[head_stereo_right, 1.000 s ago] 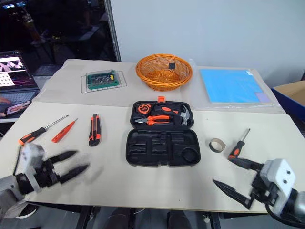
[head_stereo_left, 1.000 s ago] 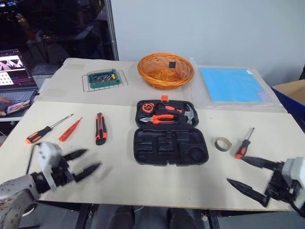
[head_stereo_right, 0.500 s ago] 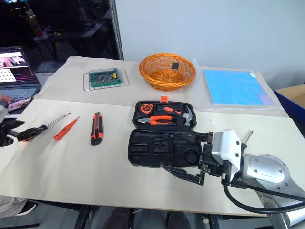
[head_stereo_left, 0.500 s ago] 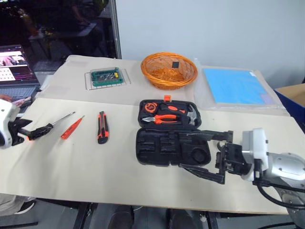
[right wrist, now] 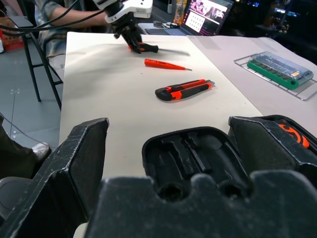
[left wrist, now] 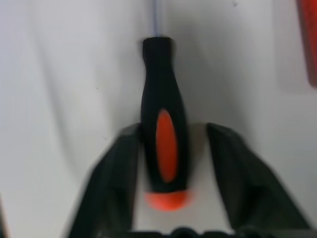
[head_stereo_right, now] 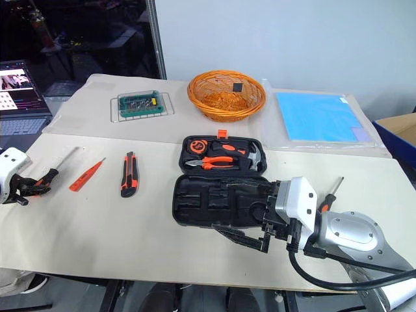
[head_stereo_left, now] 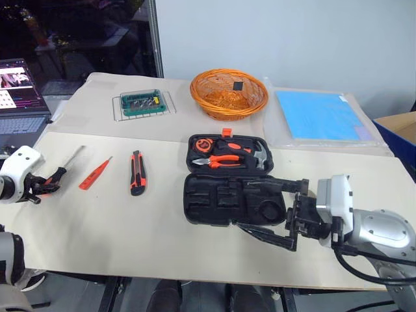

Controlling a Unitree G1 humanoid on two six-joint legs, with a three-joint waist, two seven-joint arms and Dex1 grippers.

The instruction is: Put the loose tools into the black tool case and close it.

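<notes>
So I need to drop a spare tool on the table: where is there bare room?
Bare top lies between the knife and the case, and along the near edge in front of both. Crowded: the far side with the bit box, basket and blue sheet, and by the right gripper at the case.

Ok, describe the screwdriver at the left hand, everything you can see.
The screwdriver has a black handle with an orange inlay and orange end cap, and a slim steel shaft. It lies flat on the pale table near its left edge. The left hand straddles the handle, a black finger on each side, not yet clamped.
</notes>
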